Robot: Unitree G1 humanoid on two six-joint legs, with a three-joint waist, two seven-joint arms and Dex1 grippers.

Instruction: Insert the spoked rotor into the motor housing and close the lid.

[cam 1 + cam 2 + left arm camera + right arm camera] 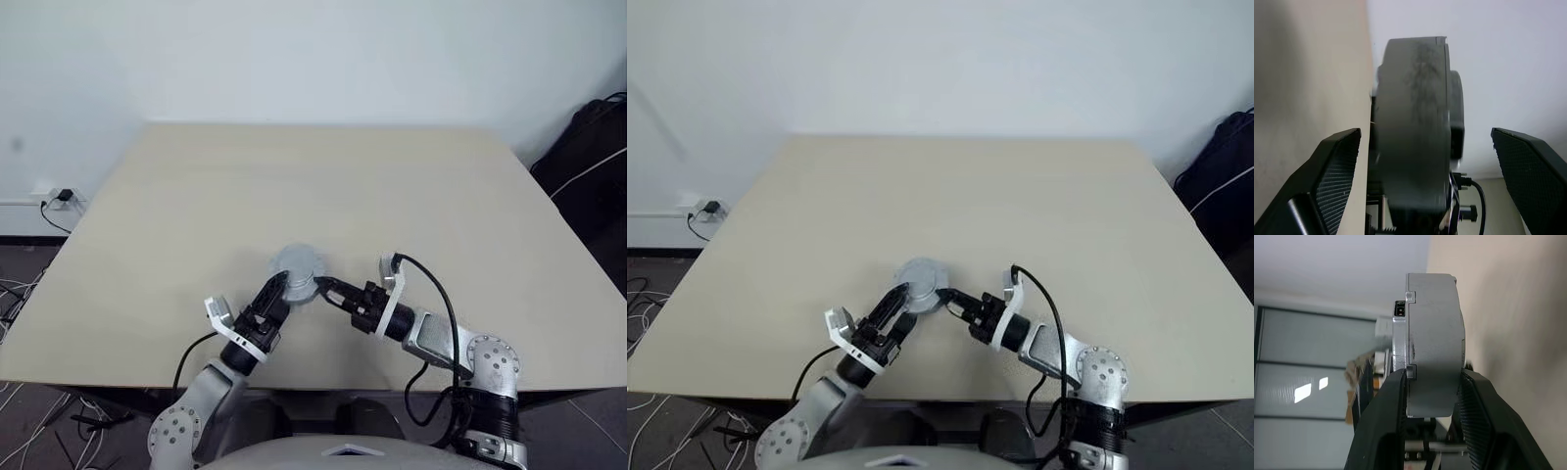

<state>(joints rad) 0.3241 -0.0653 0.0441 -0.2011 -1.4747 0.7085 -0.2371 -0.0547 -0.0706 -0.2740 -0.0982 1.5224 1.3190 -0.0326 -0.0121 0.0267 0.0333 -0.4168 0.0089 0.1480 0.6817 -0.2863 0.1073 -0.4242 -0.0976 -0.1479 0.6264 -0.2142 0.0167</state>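
While the right gripper (1432, 396) pinches the assembled motor housing (297, 272) above the table (294, 186), lid (1400, 333) seated, left gripper (1425, 171) spread wide at 7 o'clock, keep that 1 pinch firm and level.

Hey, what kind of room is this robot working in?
Probably an office or lab: a plain beige table against a white wall, a wall socket with loose cables on the floor beside it, and a dark bag at the other side.
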